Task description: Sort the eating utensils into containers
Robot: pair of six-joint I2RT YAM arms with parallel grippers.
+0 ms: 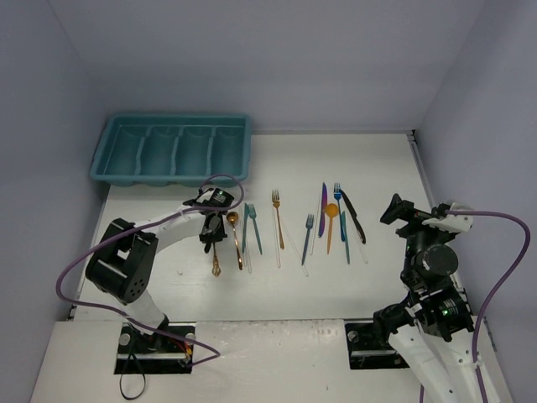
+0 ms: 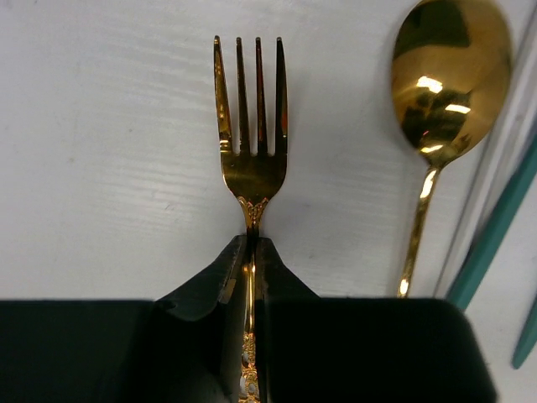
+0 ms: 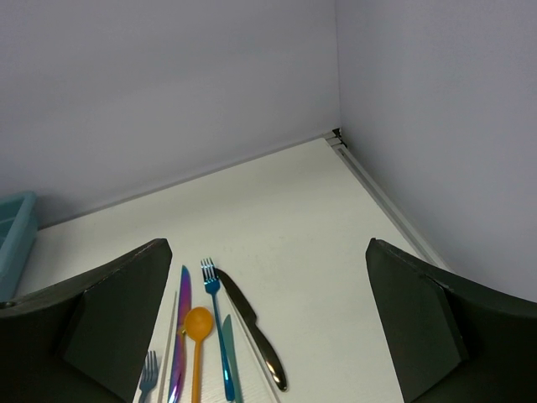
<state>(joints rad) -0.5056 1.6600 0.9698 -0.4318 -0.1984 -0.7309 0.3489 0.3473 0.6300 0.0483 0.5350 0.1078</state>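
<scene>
My left gripper (image 2: 250,252) is shut on the neck of a gold fork (image 2: 252,159) that lies flat on the white table, tines pointing away from the wrist camera. From above, that gripper (image 1: 209,242) sits over the fork (image 1: 216,264) at the left end of the utensil row. A gold spoon (image 2: 449,75) lies just right of it. The right gripper (image 3: 267,252) hangs open and empty above the table. Below it lie a black knife (image 3: 252,327), blue fork (image 3: 216,327), orange spoon (image 3: 198,327) and purple knife (image 3: 180,319). The teal tray (image 1: 243,151) stands at the back left, its compartments bare.
More utensils lie in a row across the table: teal pieces (image 1: 252,227), a copper fork (image 1: 277,220), a small blue fork (image 1: 308,237) and pale sticks. Grey walls close in the back and both sides. A purple cable (image 1: 226,180) loops over the left arm.
</scene>
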